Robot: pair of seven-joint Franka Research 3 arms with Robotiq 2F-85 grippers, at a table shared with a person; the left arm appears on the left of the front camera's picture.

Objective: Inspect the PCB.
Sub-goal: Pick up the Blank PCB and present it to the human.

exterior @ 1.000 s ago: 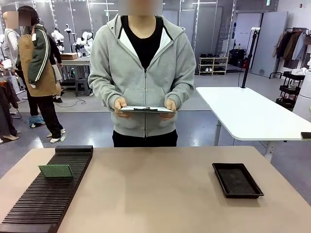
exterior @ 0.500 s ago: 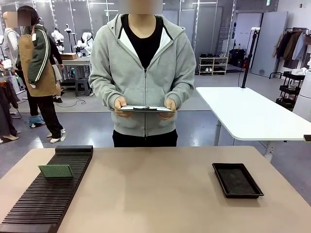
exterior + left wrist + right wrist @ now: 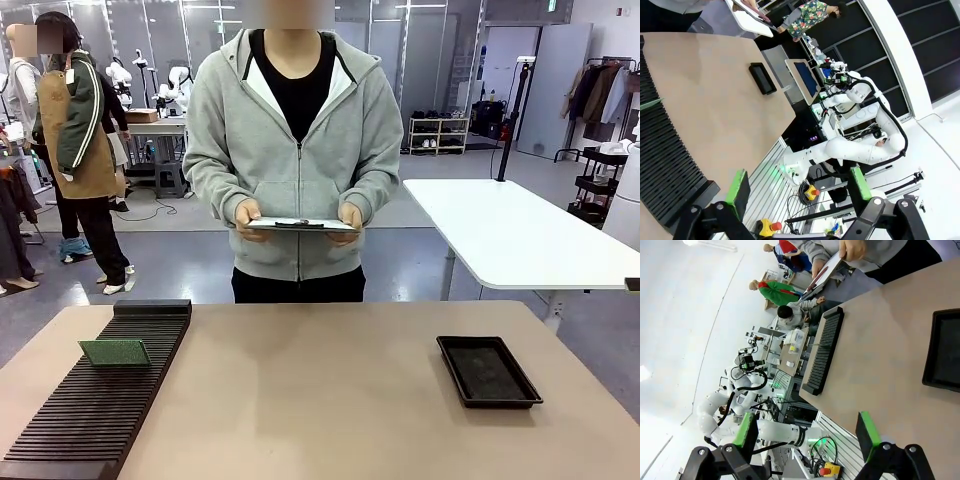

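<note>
— Green pads on the left gripper (image 3: 799, 189): together or apart?
— Wide apart, with nothing between. Hanging just off the near end of the black slotted rack (image 3: 665, 155), by the table's near edge.
— Same for the right gripper (image 3: 806, 436)?
— Spread wide too, and empty. Well apart from the rack, off to its right, closer to the shallow black tray (image 3: 931, 347).
— And the PCB (image 3: 114, 352)?
— Standing on edge in a slot of the rack, roughly centred across the rack's width and about midway along its length. Speckled green face turned to the robot's side. Well apart from both grippers.
— Anything else on the tan table (image 3: 320, 420)?
— Just the tray, lying flat, far to the right of the rack and roughly level with the rack's middle.
— Beyond the rack's far end?
— Person in a grey hoodie (image 3: 296, 130), standing past the table's far edge, to the right of the rack's far end. Thin grey clipboard (image 3: 302, 225) held level at waist height, one hand (image 3: 246, 214) gripping the end nearer the rack, the other hand (image 3: 351, 217) gripping the opposite end.
— Further back still?
— White table (image 3: 510, 235) on the grey floor, far off to the right of the rack.
</note>
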